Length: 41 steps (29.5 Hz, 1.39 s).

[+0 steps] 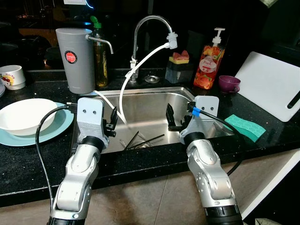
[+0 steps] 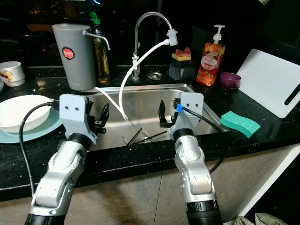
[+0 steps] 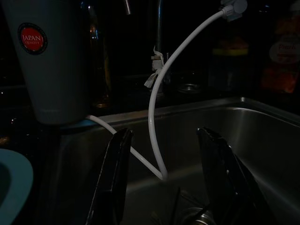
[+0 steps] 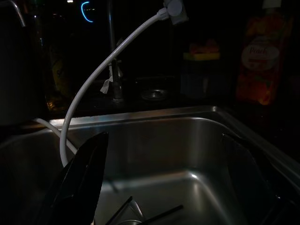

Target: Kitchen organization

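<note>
Black speckled counter, stainless sink set in the middle.

Far left: a white mug at the back of the counter. Nearer, a white bowl sits on a light blue plate, beside the sink's left rim.

Left gripper hangs over the sink's left edge, fingers spread apart, nothing between them.

Behind it a tall grey water filter jug with a red round label stands at the sink's back left corner; a bottle of yellowish oil with a green cap is just beside it.

Centre: chrome tap arches over the basin. A white hose runs from its spout down into the sink. Dark thin utensils, possibly chopsticks, lie on the sink floor near the drain.

Right gripper hovers over the sink's right part, fingers wide apart, empty.

Behind the sink on the right: a dark holder with a yellow and pink sponge, an orange soap pump bottle, a small purple cup.

Far right: a teal sponge lies flat on the counter near the sink's rim; a white cutting board leans at the back.
</note>
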Motion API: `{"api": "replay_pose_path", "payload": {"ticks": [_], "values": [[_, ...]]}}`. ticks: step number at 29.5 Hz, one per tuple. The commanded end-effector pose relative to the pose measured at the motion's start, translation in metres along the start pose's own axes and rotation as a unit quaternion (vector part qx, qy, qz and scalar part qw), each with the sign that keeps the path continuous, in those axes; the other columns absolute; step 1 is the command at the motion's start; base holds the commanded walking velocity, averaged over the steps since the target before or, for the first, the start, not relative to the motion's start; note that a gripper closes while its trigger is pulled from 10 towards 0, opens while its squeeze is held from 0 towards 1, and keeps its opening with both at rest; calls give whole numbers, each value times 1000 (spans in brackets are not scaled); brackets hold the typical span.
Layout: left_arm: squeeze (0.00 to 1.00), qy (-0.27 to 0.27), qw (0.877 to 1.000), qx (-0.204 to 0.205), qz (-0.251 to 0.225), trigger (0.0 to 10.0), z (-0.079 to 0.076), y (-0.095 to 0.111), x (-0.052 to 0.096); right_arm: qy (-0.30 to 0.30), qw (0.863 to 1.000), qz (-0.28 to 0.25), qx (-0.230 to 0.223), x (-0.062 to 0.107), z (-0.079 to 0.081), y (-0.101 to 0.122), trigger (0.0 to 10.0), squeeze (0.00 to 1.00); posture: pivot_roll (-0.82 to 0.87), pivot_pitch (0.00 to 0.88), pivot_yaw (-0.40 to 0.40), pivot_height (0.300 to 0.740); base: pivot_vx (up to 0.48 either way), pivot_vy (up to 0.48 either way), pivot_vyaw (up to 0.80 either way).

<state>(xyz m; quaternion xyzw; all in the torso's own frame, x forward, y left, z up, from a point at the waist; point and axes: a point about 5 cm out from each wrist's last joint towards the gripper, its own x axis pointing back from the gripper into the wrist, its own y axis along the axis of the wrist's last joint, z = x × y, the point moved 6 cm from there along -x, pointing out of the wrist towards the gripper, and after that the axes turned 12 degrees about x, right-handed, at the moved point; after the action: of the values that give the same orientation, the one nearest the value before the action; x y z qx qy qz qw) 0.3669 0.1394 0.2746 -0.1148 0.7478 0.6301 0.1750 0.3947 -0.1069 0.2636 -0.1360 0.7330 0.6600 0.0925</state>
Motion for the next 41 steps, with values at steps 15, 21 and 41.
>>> {"api": "replay_pose_path", "payload": {"ticks": [15,21,41], "values": [[0,-4,1000,-1,3,10000,-2,-1,1,-2,1000,0,0,1,-2,0,10000,0,149,70,-77,740,0,0,0],[0,-5,1000,-1,2,10000,-2,-1,0,-1,1000,-1,0,1,-2,0,10000,0,150,66,-76,740,0,0,0],[0,-5,1000,-2,3,10000,-2,-2,0,1,1000,-1,1,1,-2,0,10000,0,150,67,-77,740,0,0,0]]}}
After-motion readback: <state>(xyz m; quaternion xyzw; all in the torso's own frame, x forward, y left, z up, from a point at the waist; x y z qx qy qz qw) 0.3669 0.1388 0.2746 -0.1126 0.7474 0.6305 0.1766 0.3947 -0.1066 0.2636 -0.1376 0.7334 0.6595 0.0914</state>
